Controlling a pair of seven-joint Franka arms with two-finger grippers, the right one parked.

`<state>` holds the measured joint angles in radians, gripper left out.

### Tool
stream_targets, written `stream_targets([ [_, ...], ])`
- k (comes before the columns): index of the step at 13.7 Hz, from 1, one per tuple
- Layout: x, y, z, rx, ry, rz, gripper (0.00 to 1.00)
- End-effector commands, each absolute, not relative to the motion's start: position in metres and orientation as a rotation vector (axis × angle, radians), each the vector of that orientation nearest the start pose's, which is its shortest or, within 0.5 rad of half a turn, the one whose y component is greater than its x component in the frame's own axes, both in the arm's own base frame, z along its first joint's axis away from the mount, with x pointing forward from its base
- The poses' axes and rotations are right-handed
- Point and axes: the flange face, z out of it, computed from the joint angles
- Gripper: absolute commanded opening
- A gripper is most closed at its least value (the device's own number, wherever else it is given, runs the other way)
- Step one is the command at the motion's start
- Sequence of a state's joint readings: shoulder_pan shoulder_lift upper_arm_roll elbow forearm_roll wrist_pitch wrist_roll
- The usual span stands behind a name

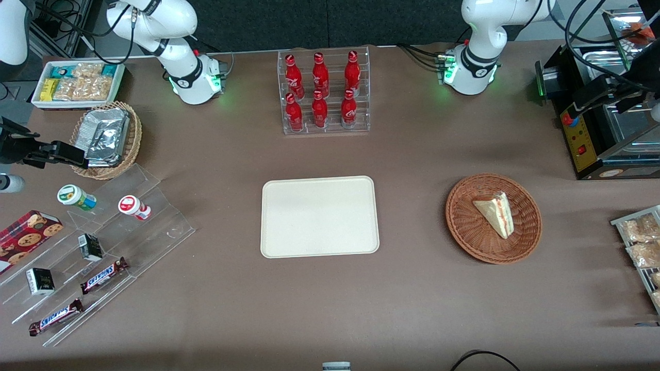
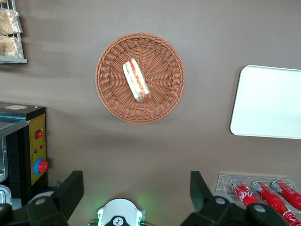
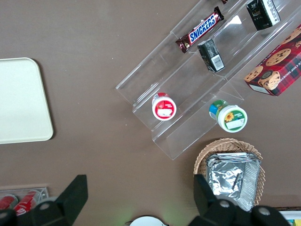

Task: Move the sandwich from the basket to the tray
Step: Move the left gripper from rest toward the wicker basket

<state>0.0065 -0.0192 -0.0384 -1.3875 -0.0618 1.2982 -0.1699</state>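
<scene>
The sandwich (image 1: 496,212) (image 2: 136,80), a white wedge with a red and green filling stripe, lies in the middle of the reddish-brown wicker basket (image 1: 464,226) (image 2: 108,94). The cream tray (image 1: 319,216) (image 2: 268,101) sits empty at the table's middle, beside the basket toward the parked arm's end. My gripper (image 2: 135,178) hangs open and empty, high above the table near the black machine (image 1: 593,129). It is farther from the front camera than the basket and well apart from the sandwich.
A clear rack of red bottles (image 1: 325,93) stands farther from the front camera than the tray. A wire rack of snack packets (image 1: 639,242) is at the working arm's end. A tan basket with foil packets (image 1: 105,139) and a clear stepped stand (image 1: 103,247) are at the parked arm's end.
</scene>
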Motion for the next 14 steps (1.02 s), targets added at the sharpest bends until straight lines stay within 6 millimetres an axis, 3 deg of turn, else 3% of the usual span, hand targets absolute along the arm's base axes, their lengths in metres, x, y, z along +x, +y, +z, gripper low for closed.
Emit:
stream_targets([
  [1, 0.512, -0.023, 0.699, -3.183, -0.12, 0.167, 1.0],
  [2, 0.513, -0.022, 0.696, -3.182, -0.106, 0.177, 1.0],
  [4, 0.525, -0.019, 0.668, -3.134, -0.156, 0.257, 1.0],
  [8, 0.545, -0.015, 0.568, -3.018, -0.553, 0.284, 1.0],
  [11, 0.548, -0.012, 0.497, -2.929, -0.895, 0.222, 1.0],
  [14, 0.538, -0.016, 0.426, -2.891, -1.089, 0.107, 1.0],
])
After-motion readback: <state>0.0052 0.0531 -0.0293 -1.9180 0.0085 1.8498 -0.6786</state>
